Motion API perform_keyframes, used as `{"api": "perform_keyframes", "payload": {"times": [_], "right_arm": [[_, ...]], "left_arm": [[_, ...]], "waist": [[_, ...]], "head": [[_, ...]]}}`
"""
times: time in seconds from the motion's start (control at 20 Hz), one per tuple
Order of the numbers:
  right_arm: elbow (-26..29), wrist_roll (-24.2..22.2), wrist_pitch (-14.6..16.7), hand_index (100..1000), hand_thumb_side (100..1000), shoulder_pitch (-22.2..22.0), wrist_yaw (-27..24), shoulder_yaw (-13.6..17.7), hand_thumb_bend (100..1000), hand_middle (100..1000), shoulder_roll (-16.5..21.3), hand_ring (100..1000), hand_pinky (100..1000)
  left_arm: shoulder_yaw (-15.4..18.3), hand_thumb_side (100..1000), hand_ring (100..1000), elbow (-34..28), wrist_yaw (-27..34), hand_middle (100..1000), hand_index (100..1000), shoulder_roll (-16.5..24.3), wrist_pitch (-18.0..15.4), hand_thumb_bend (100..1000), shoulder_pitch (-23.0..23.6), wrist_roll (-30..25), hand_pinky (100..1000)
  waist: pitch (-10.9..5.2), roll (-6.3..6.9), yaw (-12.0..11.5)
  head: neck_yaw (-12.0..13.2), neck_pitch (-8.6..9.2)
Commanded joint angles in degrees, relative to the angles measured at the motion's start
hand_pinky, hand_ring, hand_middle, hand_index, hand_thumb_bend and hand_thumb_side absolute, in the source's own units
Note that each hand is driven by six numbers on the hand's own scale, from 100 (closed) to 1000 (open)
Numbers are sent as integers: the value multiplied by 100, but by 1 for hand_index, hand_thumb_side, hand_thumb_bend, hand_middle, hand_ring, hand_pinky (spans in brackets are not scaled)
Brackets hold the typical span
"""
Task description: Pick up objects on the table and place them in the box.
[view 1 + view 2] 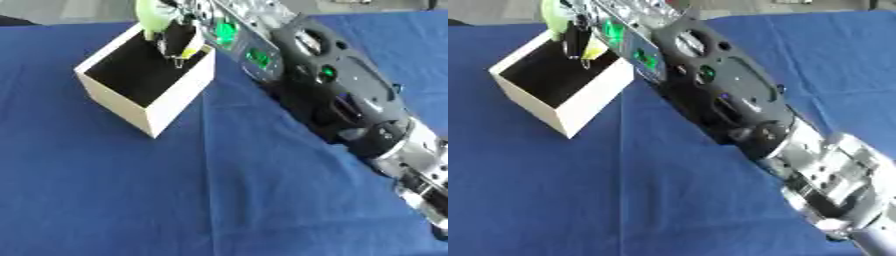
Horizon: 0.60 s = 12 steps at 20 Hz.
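Observation:
A cream box [179,102] with a dark inside stands on the blue tablecloth at the upper left. My right arm reaches in from the lower right, up to the box's far corner. My right hand [179,36] hangs over the box opening, fingers curled round a pale yellow-green object [153,15] at the top edge of the view. A second yellow bit [192,50] shows at the fingertips, just inside the box rim. My left hand shows in no view.
Blue cloth [131,190] covers the table all around the box. A fold runs down the cloth from the box's right corner. The table's far edge lies just behind the box.

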State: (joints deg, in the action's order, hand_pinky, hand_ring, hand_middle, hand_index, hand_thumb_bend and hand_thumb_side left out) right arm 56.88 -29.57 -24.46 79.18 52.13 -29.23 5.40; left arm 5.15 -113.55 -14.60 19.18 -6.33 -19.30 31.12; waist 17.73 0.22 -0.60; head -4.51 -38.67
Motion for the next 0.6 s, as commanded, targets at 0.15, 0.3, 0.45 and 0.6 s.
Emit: {"api": "perform_keyframes", "payload": {"times": [0.15,0.3,0.45,0.6], "right_arm": [[-529,212,371,886,126,192,247,282,100,761,-231,803,883],[-647,234,479,907,122,196,381,315,100,790,-287,836,904],[-628,149,551,949,454,235,630,326,100,839,-287,891,927],[-515,15,624,958,756,276,1028,352,100,869,-256,920,930]], "left_arm": [[9,707,606,-104,25,677,864,43,-14,351,-98,-13,491],[13,707,606,-104,29,677,864,36,-11,349,-90,-8,491],[12,708,605,-104,33,676,864,30,3,348,-81,-10,491],[10,706,604,-104,35,674,864,28,18,347,-78,-14,490]], "waist": [[-99,19,-40],[-103,19,-56],[-107,11,-57],[-111,8,-52]], "head": [[-33,57],[-33,50],[-25,41],[-1,37]]}}
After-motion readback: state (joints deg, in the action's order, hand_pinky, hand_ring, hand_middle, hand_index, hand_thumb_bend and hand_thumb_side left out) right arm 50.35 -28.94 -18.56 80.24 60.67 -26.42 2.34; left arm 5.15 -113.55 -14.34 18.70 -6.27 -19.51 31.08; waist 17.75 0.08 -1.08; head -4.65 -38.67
